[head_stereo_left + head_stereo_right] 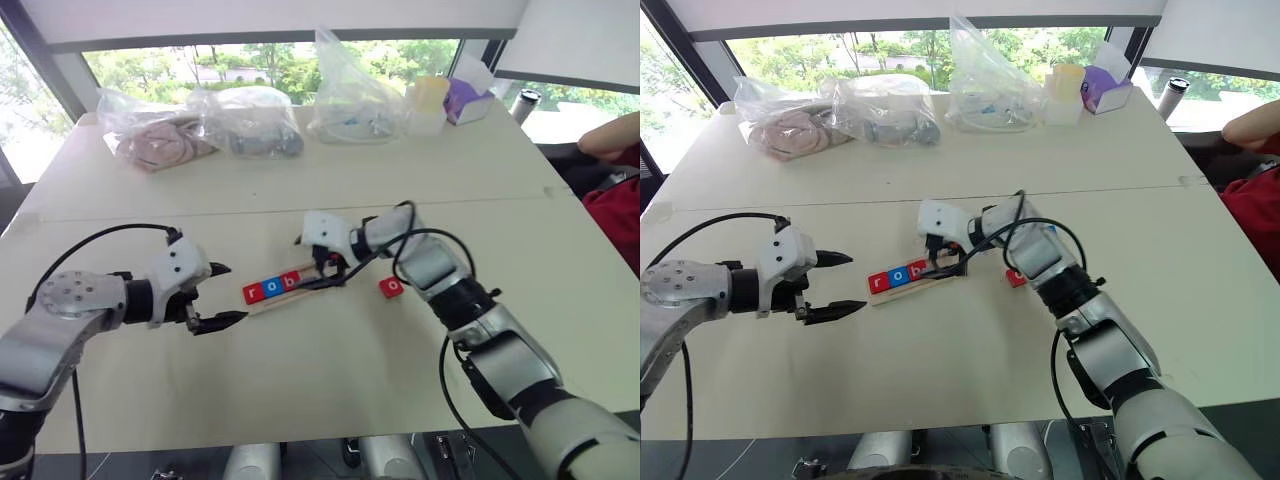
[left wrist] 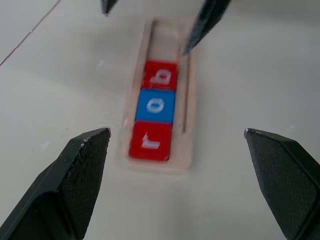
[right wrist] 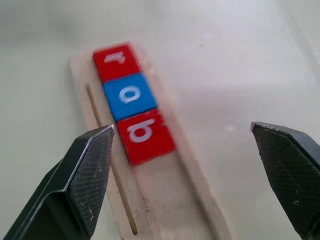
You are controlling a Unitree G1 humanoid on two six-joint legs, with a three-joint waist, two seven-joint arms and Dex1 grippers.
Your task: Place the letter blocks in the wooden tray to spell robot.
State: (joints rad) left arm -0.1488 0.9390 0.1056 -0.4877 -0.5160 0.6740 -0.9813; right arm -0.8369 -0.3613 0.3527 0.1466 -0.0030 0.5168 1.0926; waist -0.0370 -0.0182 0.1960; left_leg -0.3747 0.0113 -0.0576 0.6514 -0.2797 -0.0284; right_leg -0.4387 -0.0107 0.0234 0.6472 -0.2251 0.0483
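Closest in, the left end effector (image 1: 222, 295) hangs just off the worktop (image 1: 330, 370) with its two black fingers spread wide, nothing in them, pointing at the near end of the wooden tray (image 2: 186, 150). The tray lies flat on the worktop, angled a bit, and it's got three letter blocks sitting in a row, touching each other: red r (image 2: 150, 141) at the end toward the left arm, then blue o (image 2: 155, 105), then red b (image 2: 160, 76). The rest of the tray past the b is bare wood.

The right end effector (image 1: 328, 268) is over that far end, jaws also wide apart and carrying nothing; its fingertips (image 2: 204, 24) hover right above the vacant part of the tray. Just beside the right forearm, off the tray, a loose red block with an o (image 1: 391, 287) lies on the worktop.

Further back by the window: clear plastic bags (image 1: 200, 125) with stuff inside, a purple tissue box (image 1: 467, 98), and a person's arm (image 1: 610, 138) at the right edge.
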